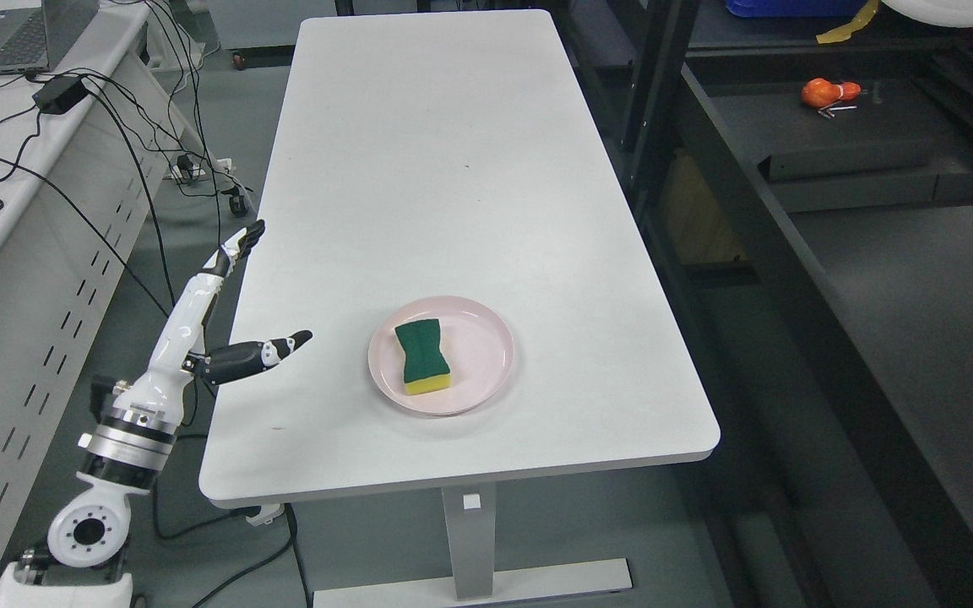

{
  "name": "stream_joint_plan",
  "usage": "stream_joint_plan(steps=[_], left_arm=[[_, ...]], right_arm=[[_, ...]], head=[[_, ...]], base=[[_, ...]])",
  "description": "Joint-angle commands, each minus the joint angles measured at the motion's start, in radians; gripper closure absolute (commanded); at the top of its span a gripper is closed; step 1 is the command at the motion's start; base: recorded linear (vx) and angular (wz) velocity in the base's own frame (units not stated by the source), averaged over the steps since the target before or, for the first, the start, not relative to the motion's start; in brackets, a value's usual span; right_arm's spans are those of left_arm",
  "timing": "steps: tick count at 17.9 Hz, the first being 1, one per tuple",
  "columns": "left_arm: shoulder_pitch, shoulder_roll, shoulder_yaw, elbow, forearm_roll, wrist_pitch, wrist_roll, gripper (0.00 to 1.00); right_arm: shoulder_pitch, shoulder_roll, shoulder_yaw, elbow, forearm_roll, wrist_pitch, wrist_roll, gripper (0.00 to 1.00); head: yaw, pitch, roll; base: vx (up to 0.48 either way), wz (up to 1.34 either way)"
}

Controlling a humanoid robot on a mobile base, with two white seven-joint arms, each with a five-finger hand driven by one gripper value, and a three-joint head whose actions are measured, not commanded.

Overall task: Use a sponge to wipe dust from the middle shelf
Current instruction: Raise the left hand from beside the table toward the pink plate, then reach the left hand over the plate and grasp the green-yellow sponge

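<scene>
Grey flooring runs under a long white table [453, 169] that stretches away from the camera. Nearest, at the lower left, the left hand [208, 329] hangs beside the table's left edge, fingers straight and spread, thumb pointing over the tabletop, gripping nothing. Just beyond, near the table's front end, a pink plate [486, 355] carries the sponge [421, 356], green side up with a yellow layer showing at its near end. Farther right stands a dark shelf unit [875, 253], where an orange object [824, 91] lies on a far tier. Cables [140, 160] trail off a desk at the far left.
</scene>
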Motion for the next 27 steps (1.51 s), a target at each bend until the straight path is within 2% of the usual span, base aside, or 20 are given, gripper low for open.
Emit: stream_joint_plan(steps=[1,3,6,10,15,18,21,27], left_arm=[[-0.137,0.194,-0.043,0.14,-0.229,-0.144,-0.111,0.06],[-0.206,0.24,-0.106,0.151,-0.448,-0.164,-0.139,0.06],[-0.32,0.246,-0.28,0.158,-0.638,-0.2,-0.14,0.06],[-0.446,0.193,-0.483,0.235,-0.699,-0.204,-0.145,0.09],[-0.463,0.075,-0.61,0.321,-0.849,-0.207,-0.145,0.09],[-0.46,0.012,-0.617,0.384,-0.877,-0.205,-0.143,0.11],[-0.46,-0.017,-0.62,0.404,-0.881,-0.205,-0.143,0.13],[-0.464,-0.041,-0.617,0.431,-0.903,-0.198,-0.145,0.15]], right_arm=[[0.0,-0.017,0.0,-0.017,0.0,0.0,0.0,0.0],[0.001,-0.017,0.0,-0.017,0.0,0.0,0.0,0.0],[0.0,-0.017,0.0,-0.017,0.0,0.0,0.0,0.0],[0.0,-0.017,0.0,-0.017,0.0,0.0,0.0,0.0],[0.0,-0.017,0.0,-0.017,0.0,0.0,0.0,0.0],[0.0,-0.017,0.0,-0.017,0.0,0.0,0.0,0.0],[0.001,-0.017,0.0,-0.017,0.0,0.0,0.0,0.0],[0.0,-0.017,0.0,-0.017,0.0,0.0,0.0,0.0]], head=[[0.0,0.0,0.0],[0.0,0.0,0.0],[0.0,0.0,0.0],[0.0,0.0,0.0],[0.0,0.0,0.0],[0.0,0.0,0.0],[0.0,0.0,0.0],[0.0,0.0,0.0]], base=[[0.0,0.0],[0.0,0.0],[0.0,0.0],[0.0,0.0],[0.0,0.0],[0.0,0.0],[0.0,0.0],[0.0,0.0]])
